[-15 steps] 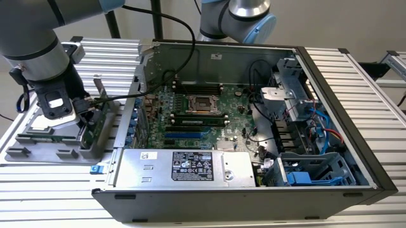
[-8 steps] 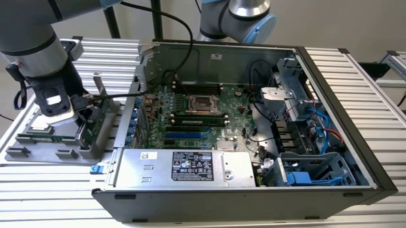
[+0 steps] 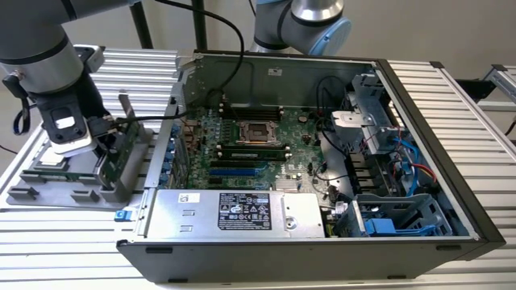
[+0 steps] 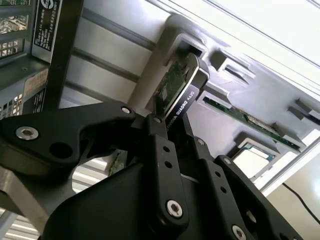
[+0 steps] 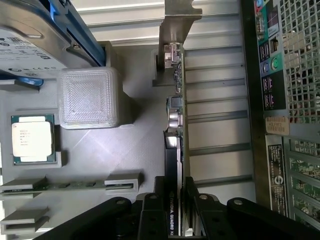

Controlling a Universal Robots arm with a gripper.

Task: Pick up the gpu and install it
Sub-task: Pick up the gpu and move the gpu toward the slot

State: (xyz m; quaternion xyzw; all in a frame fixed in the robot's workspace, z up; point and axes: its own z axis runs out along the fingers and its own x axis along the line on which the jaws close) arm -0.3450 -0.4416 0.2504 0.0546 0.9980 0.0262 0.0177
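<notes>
The gpu [image 3: 119, 140] stands on edge in a slot of the grey parts tray [image 3: 48, 194] at the exterior view's left, outside the computer case, its silver bracket pointing up. My gripper [image 3: 106, 144] reaches down onto it from above. In both wrist views the black fingers [image 5: 150, 210] press against the two faces of the gpu [image 5: 176, 115], so the gripper [image 5: 176, 200] is shut on the card. In the second wrist view the gpu [image 4: 181, 92] has a green face and a black edge, and its far end sits in the tray's holder beyond my gripper [image 4: 161, 122].
The open computer case [image 3: 322, 254] lies to the exterior view's right of the tray, with the motherboard [image 3: 250, 145] and blue expansion slots [image 3: 229, 173] exposed. On the tray are a hard drive [image 5: 30, 40], a processor [image 5: 32, 139], a memory stick [image 5: 65, 185] and a white block [image 5: 87, 97].
</notes>
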